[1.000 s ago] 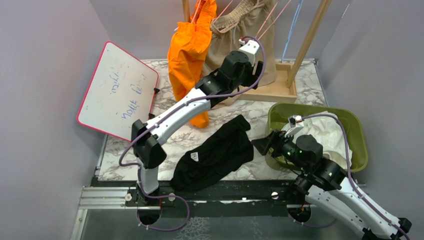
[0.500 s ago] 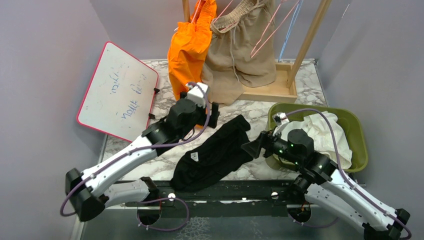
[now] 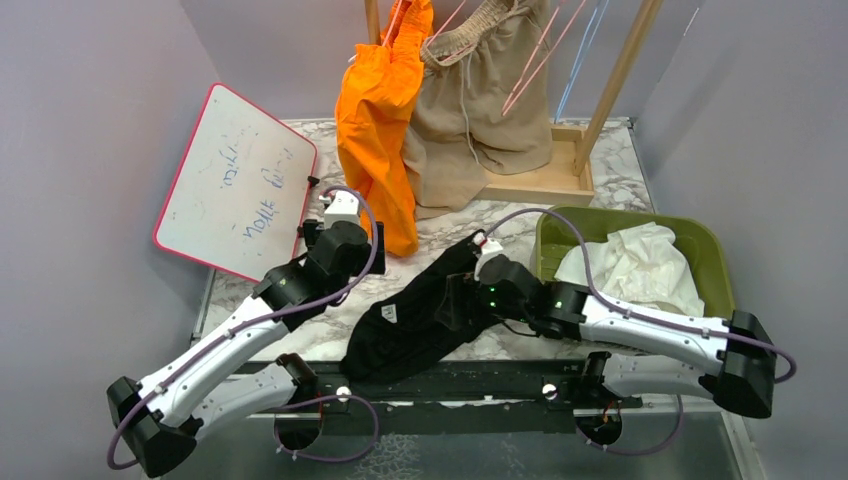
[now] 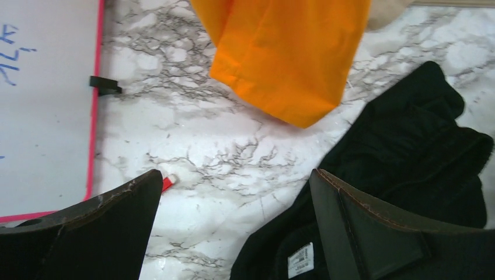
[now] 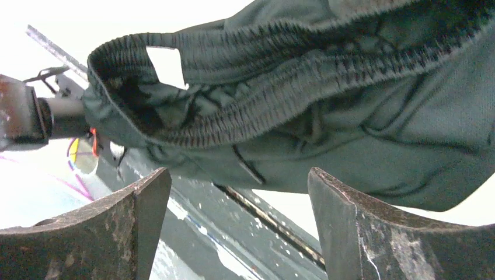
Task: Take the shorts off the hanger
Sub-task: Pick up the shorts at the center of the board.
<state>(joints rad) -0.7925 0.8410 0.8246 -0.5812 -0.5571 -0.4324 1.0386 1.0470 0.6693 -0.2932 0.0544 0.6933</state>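
Note:
Black shorts (image 3: 415, 320) lie crumpled on the marble table, with a white label showing. Orange shorts (image 3: 378, 120) and tan shorts (image 3: 470, 110) hang on pink hangers (image 3: 530, 60) at the back. White shorts (image 3: 635, 265) lie in the green bin. My right gripper (image 3: 452, 300) reaches left over the black shorts and stands open; the elastic waist (image 5: 262, 105) lies just past its fingertips (image 5: 152, 192), nothing between them. My left gripper (image 3: 345, 238) hovers open and empty over bare table below the orange hem (image 4: 286, 58), with the black shorts (image 4: 408, 157) at its right finger.
A pink-rimmed whiteboard (image 3: 235, 180) leans at the left, close to my left gripper. The wooden rack base (image 3: 545, 180) and slanted post (image 3: 615, 80) stand at the back. The green bin (image 3: 715, 270) sits at the right. Grey walls close in both sides.
My left arm pulled back from the tan shorts toward the near left, and its jaws opened wide. My right arm swung left from the bin to the black shorts.

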